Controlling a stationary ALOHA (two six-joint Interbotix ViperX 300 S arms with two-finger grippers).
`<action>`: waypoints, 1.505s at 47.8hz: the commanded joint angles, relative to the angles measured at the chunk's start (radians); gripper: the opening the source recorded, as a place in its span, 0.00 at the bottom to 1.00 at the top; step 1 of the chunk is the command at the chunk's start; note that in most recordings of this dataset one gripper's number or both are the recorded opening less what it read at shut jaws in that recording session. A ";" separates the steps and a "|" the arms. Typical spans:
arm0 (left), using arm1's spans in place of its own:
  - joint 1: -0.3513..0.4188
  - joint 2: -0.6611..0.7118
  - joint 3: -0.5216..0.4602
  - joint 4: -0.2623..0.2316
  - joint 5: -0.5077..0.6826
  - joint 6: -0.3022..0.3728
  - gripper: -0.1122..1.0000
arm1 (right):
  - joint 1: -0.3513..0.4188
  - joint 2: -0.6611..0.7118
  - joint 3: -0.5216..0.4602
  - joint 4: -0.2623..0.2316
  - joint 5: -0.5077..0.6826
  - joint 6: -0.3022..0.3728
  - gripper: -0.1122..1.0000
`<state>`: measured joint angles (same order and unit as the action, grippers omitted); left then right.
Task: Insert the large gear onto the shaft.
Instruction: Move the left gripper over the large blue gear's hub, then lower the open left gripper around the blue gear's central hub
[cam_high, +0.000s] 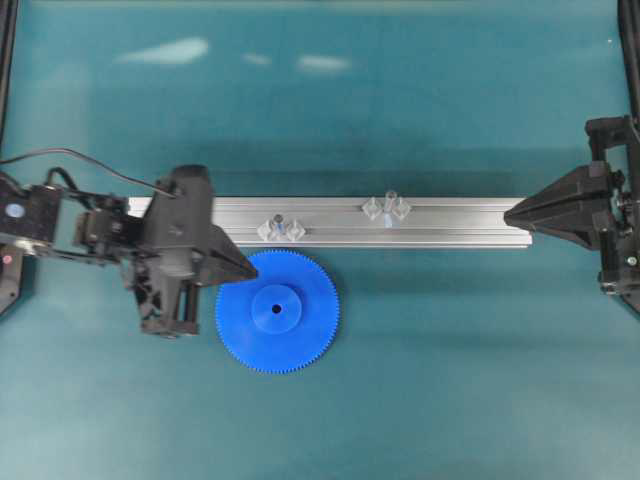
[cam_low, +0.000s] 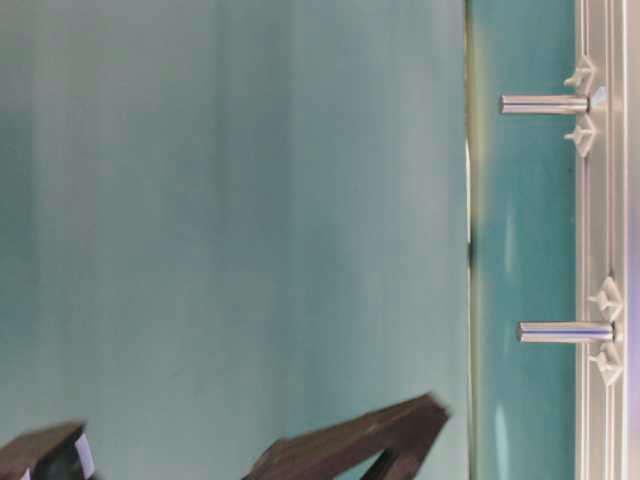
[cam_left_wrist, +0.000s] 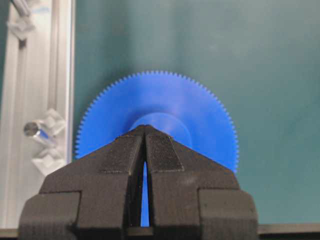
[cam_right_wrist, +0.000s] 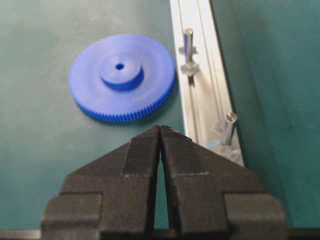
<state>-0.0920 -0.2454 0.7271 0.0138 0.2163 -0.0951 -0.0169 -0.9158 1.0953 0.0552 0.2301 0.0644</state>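
Observation:
The large gear (cam_high: 290, 322) lies flat on the teal table just in front of the rail, hub and centre hole up; it also shows as the large gear (cam_left_wrist: 200, 110) and the large gear (cam_right_wrist: 150, 90). My left gripper (cam_high: 254, 272) is shut, and its tips (cam_left_wrist: 145, 128) stand over the gear's upper-left rim with nothing between the fingers. Whether they touch the gear I cannot tell. Two alike upright pins stand on the rail: one shaft (cam_high: 280, 221) right behind the gear, the other shaft (cam_high: 390, 197) farther right. My right gripper (cam_high: 510, 212) is shut and empty at the rail's right end.
The long grooved aluminium rail (cam_high: 450, 226) runs left to right across the table's middle. Both pins also show as the pin (cam_right_wrist: 188, 40) and the pin (cam_right_wrist: 229, 125), and from table level as the pin (cam_low: 545, 103) and the pin (cam_low: 565, 331). Black frame posts stand at the table's side edges.

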 joint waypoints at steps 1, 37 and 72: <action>-0.005 0.029 -0.044 0.002 -0.005 -0.020 0.10 | -0.003 0.008 -0.017 0.002 -0.005 0.008 0.20; -0.040 0.250 -0.250 0.002 0.249 -0.038 0.10 | -0.003 0.008 -0.008 0.002 0.020 0.009 0.20; -0.040 0.360 -0.333 0.002 0.402 -0.029 0.10 | -0.002 -0.011 0.008 0.002 0.018 0.034 0.20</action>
<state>-0.1273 0.1243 0.4203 0.0138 0.6121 -0.1258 -0.0184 -0.9265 1.1106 0.0552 0.2546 0.0890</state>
